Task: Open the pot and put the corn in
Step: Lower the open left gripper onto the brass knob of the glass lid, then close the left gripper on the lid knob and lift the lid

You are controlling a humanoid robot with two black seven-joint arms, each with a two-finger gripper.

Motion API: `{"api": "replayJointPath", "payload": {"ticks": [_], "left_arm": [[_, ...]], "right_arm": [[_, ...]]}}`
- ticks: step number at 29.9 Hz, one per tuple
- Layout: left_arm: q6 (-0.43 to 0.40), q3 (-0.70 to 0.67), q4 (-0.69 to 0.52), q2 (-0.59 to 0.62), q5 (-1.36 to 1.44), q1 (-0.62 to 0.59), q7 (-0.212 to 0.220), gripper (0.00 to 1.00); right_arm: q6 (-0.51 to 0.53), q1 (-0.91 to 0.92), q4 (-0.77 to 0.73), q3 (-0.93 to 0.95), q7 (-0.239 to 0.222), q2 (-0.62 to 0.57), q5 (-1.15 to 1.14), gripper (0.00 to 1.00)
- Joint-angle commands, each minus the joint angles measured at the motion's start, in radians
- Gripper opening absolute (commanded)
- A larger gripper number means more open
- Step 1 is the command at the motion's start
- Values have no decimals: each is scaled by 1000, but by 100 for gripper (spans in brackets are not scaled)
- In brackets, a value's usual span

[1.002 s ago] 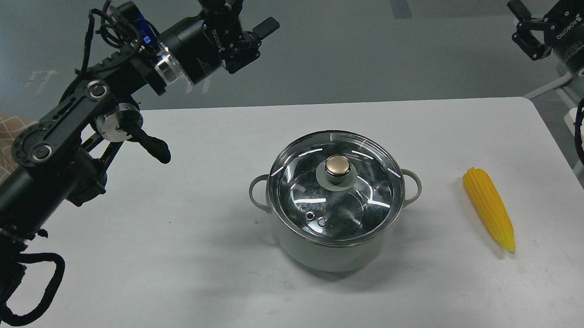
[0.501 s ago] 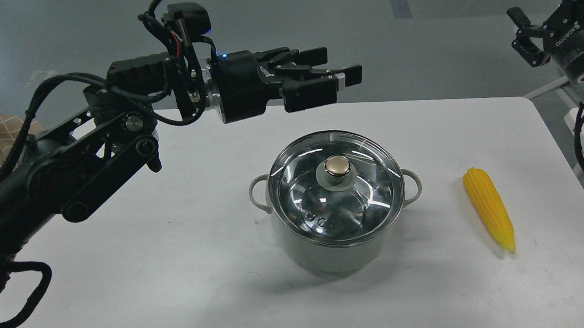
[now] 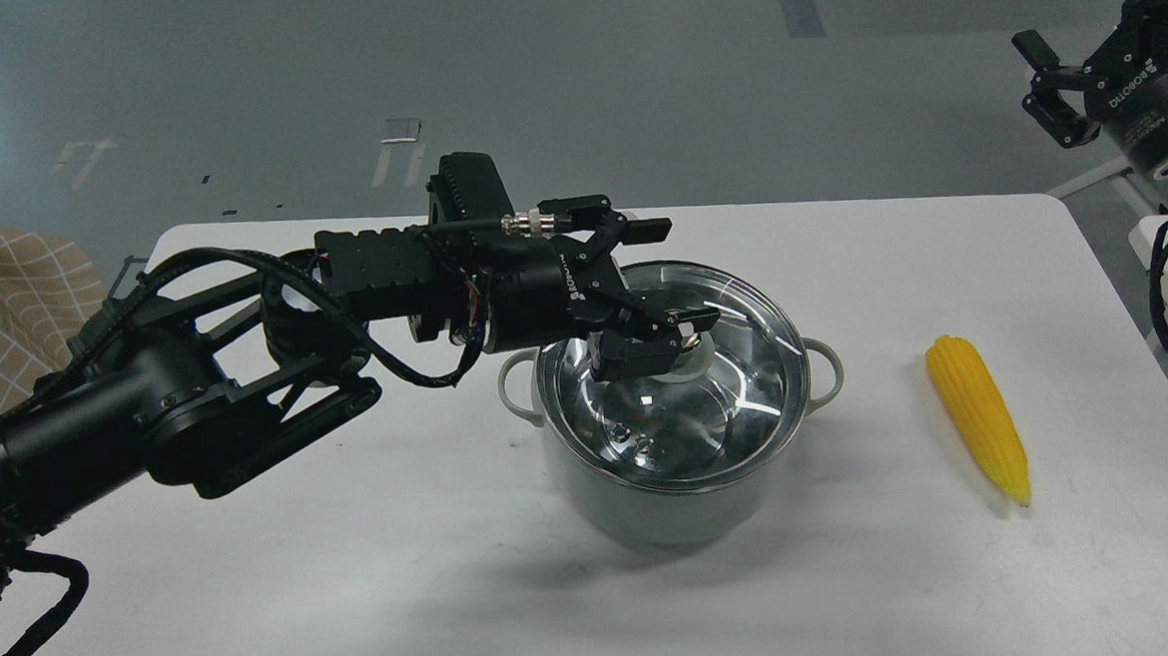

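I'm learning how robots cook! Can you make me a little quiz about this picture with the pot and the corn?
1. True or false: the glass lid is already off the pot.
2. Which side of the pot does the corn lie on, as you look at the picture? A) left B) right C) inside it
3. Fill in: the left hand has reached over the lid's gold ____.

Key:
1. False. The lid sits on the pot.
2. B. It lies on the table, apart from the pot.
3. Knob. One finger is beside it, the other above; no grip shows yet.
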Motion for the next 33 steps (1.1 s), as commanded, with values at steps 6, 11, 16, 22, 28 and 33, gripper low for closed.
{"api": "replayJointPath", "payload": {"ticks": [6,11,16,22,28,33], "left_arm": [[34,55,19,-3,0,5,-4,82],[32,58,19,-1,0,28,-4,82],[32,58,21,-3,0,34,-4,82],[34,58,47,-9,0,56,-4,82],[34,58,61,-21,0,57,-4,79],[34,58,61,-24,0,57,-4,63]], "right_arm": [[0,-21,7,15,0,-1,0,100],[0,-28,10,18,0,-1,0,100],[0,-29,10,20,0,-3,0,100],[0,-29,10,23,0,-3,0,100],[0,-35,10,23,0,-3,0,100],[0,-38,10,28,0,-4,0,100]]}}
